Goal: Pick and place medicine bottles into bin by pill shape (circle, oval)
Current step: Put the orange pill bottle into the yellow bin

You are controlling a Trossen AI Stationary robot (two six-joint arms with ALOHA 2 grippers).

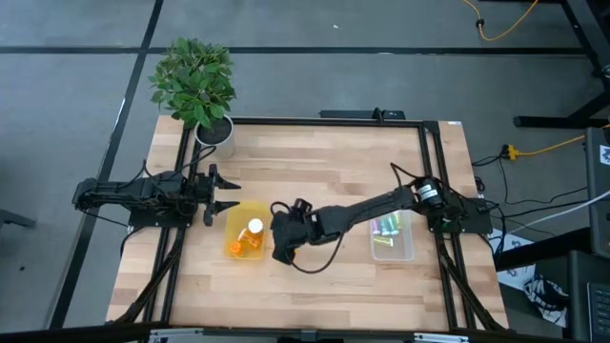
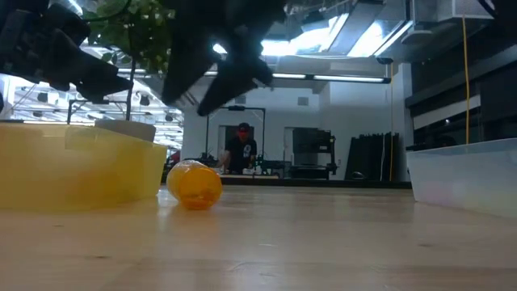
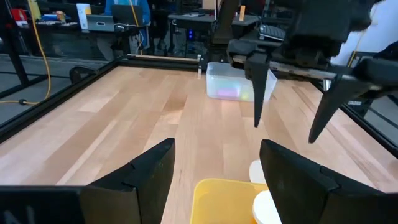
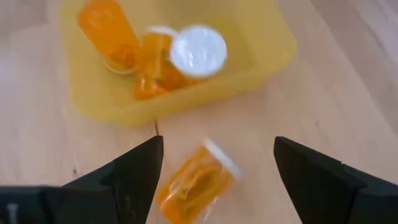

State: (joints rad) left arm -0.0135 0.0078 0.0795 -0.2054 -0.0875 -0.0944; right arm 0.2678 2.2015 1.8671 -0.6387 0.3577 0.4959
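Note:
The yellow bin [image 4: 261, 59] holds three orange medicine bottles [image 4: 109, 28], one of them upright with its white cap [image 4: 199, 50] up. A fourth orange bottle [image 4: 196, 180] lies on its side on the table just outside the bin's wall, also seen in the low view [image 2: 194, 184]. My right gripper [image 4: 217, 168] hangs open above this bottle, one finger on each side and clear of it [image 2: 226, 89]. The clear bin [image 1: 393, 235] holds pastel vials. My left gripper [image 1: 229, 194] waits open at the table's left, beside the yellow bin.
A potted plant [image 1: 195, 81] stands at the far left corner. Bare wood lies between the two bins and along the near edge. A black frame rail [image 1: 434, 171] runs around the table. A person [image 2: 242, 149] stands far back in the room.

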